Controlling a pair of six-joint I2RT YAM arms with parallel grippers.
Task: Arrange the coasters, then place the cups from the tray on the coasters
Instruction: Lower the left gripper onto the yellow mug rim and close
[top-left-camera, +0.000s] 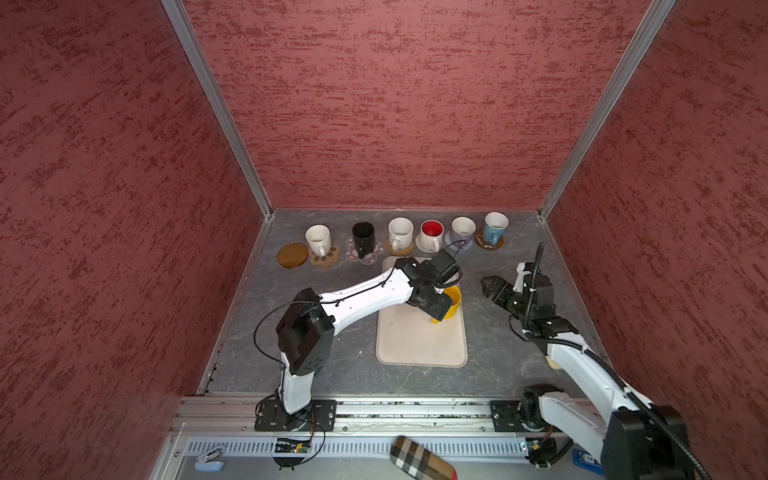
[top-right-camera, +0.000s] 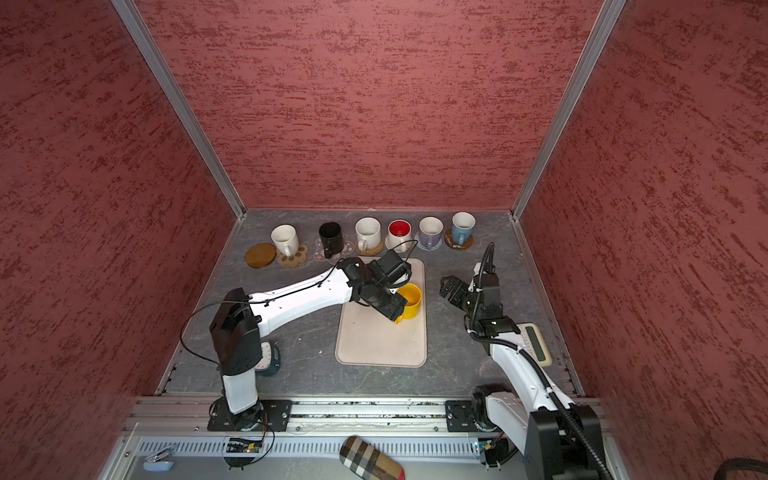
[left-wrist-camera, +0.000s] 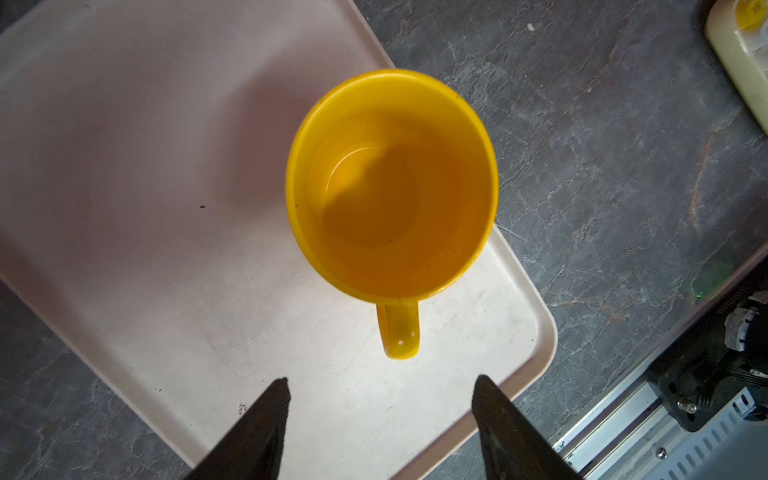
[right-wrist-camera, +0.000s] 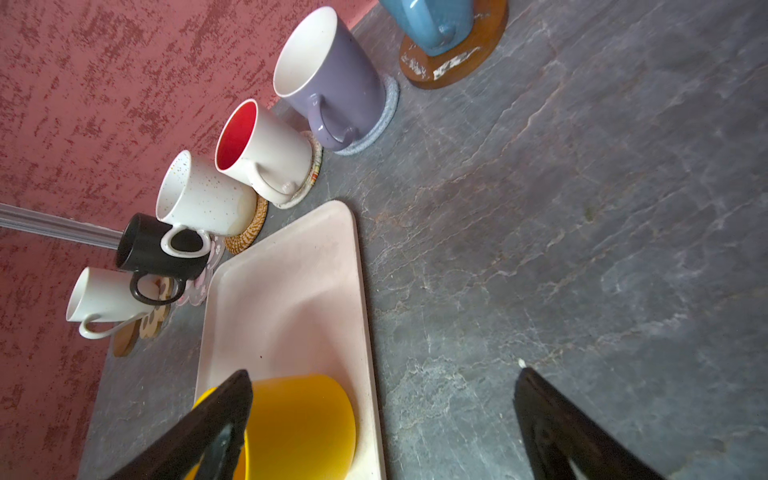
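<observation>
One yellow cup (top-left-camera: 455, 306) half behind arm (top-left-camera: 365, 297)

Both top views are looking down from high overhead. Both wrist cameras are looking closely past their jaws, sharing the yellow cup (left-wrist-camera: 392, 187) and tray (left-wrist-camera: 124, 208).

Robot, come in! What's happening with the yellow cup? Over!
Left gripper open, short of yellow cup handle. Right gripper open, empty. Cup upright on tray; one brown coaster bare. Nothing blocking the handle.
</observation>
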